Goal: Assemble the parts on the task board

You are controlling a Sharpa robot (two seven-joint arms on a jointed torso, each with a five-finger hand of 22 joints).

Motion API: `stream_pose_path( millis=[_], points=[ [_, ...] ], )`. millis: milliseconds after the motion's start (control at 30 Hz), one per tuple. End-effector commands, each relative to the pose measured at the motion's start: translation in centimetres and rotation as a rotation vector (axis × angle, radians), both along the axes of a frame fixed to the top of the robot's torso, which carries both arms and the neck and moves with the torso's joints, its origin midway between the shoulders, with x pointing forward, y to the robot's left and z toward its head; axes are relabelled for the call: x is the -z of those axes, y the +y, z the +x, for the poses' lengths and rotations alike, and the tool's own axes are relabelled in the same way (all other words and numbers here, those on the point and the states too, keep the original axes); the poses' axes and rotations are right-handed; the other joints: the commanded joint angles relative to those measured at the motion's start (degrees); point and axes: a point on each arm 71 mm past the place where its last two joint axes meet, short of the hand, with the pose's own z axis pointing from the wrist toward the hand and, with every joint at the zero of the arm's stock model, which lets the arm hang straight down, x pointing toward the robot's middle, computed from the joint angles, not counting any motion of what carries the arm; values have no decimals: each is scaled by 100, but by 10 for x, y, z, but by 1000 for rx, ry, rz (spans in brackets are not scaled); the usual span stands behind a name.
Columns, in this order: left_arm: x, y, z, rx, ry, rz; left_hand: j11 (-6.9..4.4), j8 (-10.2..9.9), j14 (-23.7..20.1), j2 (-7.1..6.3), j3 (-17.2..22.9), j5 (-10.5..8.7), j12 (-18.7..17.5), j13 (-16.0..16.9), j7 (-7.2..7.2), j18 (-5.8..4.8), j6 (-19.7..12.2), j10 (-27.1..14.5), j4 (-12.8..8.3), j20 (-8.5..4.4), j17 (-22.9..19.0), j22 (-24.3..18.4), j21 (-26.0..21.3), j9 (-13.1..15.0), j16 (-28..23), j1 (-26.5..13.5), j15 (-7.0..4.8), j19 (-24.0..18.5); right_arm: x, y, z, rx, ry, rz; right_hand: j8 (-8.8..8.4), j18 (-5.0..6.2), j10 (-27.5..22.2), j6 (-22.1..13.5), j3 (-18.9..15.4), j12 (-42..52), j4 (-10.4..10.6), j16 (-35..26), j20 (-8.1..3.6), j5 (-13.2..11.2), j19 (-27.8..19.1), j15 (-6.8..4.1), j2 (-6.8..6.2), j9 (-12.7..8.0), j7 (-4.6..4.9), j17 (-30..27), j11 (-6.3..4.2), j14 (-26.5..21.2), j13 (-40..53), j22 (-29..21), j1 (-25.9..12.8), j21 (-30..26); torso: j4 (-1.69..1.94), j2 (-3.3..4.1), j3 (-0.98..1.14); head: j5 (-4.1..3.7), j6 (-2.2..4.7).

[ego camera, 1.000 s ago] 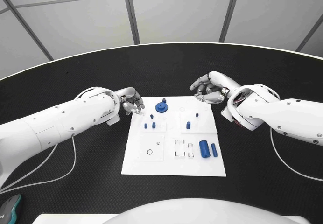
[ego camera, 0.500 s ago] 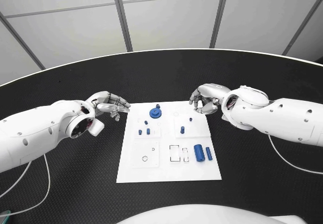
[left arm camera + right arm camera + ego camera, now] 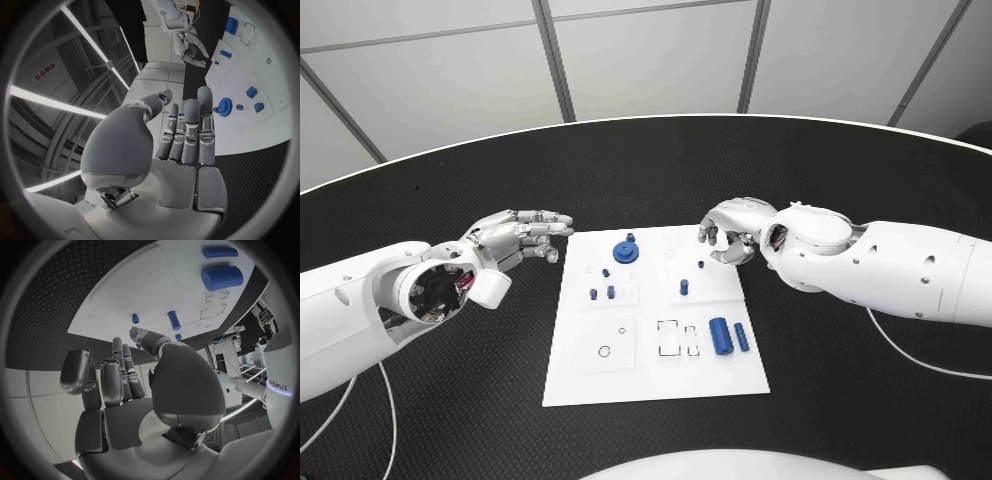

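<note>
The white task board (image 3: pixel 661 378) lies mid-table. A blue gear-like part (image 3: pixel 627 251) stands near its far edge, with small blue pegs (image 3: pixel 603 292) just below it and another peg (image 3: pixel 684 287) to the right. A thick blue cylinder (image 3: pixel 720 336) and a thinner one (image 3: pixel 741 337) lie side by side on the board's right. My left hand (image 3: pixel 516 235) hovers off the board's far left corner, fingers straight and empty. My right hand (image 3: pixel 728 228) hangs at the far right corner, loosely curved, holding nothing. The right wrist view looks past my right hand (image 3: pixel 125 385) at the thick cylinder (image 3: pixel 222 277).
Black table (image 3: pixel 877 400) surrounds the board on all sides, with its curved white rim (image 3: pixel 387 165) at the back. In the left wrist view my left hand (image 3: pixel 187 135) shows before the gear (image 3: pixel 224 107), with my right hand (image 3: pixel 190 47) beyond.
The head camera has shifted. My left hand has drawn back leftward off the board's far left corner and straightened its fingers. My right hand stays by the far right corner.
</note>
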Motion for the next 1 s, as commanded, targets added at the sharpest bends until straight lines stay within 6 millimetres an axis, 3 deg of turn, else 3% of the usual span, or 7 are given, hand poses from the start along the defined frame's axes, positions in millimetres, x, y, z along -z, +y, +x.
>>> stream_pose_path(
  millis=[33, 367, 1000],
  points=[
    [-1, -1, -1, 0, 8, -24, 5, -20, -47, 37, -44, 17, -12, 9, 28, 85, -2, -43, -2, -5, -9, -12, -42, 8, -40, -17, 4, -51, 3, 2, -1, -4, 6, -2, -14, 50, 17, -13, 11, -55, 50, -8, 40, 8, 13, 28, -39, -2, -21, 16, 15, 222, -44, 6, 36, -16, 2, 9, 3, 13, 15],
    [-2, -8, -5, 14, 24, -68, 69, -103, -164, 17, -135, 23, -24, 11, 118, 81, -154, -150, 9, 31, -74, -104, -177, 21, -102, 9, 53, -86, 16, 12, -3, -28, 32, -5, 23, 12, 151, 64, 76, -138, 70, 87, 31, 85, 87, 22, 0, 18, -29, 129, 4, 263, -196, 144, 114, 174, 5, 13, 10, 15, 14],
    [-4, -15, -10, 41, 34, -78, 95, -115, -221, 35, -172, 27, -10, 18, 147, 81, -205, -212, 16, 52, -106, -144, -234, 39, -129, 30, 76, -102, 22, 16, 0, -27, 43, -11, 69, 3, 297, 147, 121, -189, 82, 137, 27, 131, 114, 0, 58, 43, -41, 184, -16, 281, -312, 190, 167, 231, 7, 12, 14, 37, -62]
  ],
)
